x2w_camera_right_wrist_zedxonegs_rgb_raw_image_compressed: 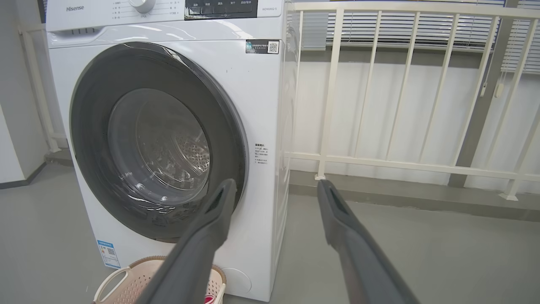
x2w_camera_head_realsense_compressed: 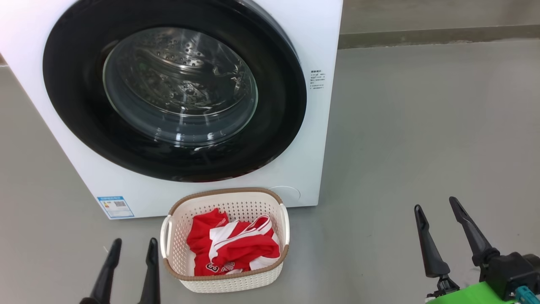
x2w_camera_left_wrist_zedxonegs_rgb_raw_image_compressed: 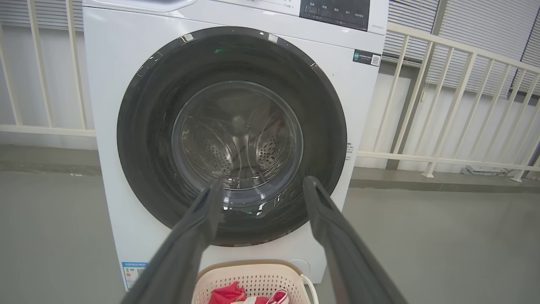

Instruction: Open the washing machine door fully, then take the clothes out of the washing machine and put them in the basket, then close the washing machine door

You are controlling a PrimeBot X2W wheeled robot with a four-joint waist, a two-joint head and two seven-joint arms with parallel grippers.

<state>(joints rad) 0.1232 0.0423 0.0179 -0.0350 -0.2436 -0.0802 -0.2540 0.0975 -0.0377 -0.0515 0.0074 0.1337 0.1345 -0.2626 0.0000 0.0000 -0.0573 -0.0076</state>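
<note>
Head view: grey floor (x2w_camera_head_realsense_compressed: 413,126), left tool (x2w_camera_head_realsense_compressed: 135,240) and right tool (x2w_camera_head_realsense_compressed: 435,202) both spread wide

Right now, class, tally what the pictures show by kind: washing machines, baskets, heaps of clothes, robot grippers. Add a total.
Washing machine: 1
Basket: 1
Heap of red clothes: 1
Grippers: 2 (left gripper, right gripper)
Total: 5

Red clothes (x2w_camera_head_realsense_compressed: 232,247) lie in the basket (x2w_camera_head_realsense_compressed: 231,283) — door (x2w_camera_head_realsense_compressed: 175,90) shut.
</note>
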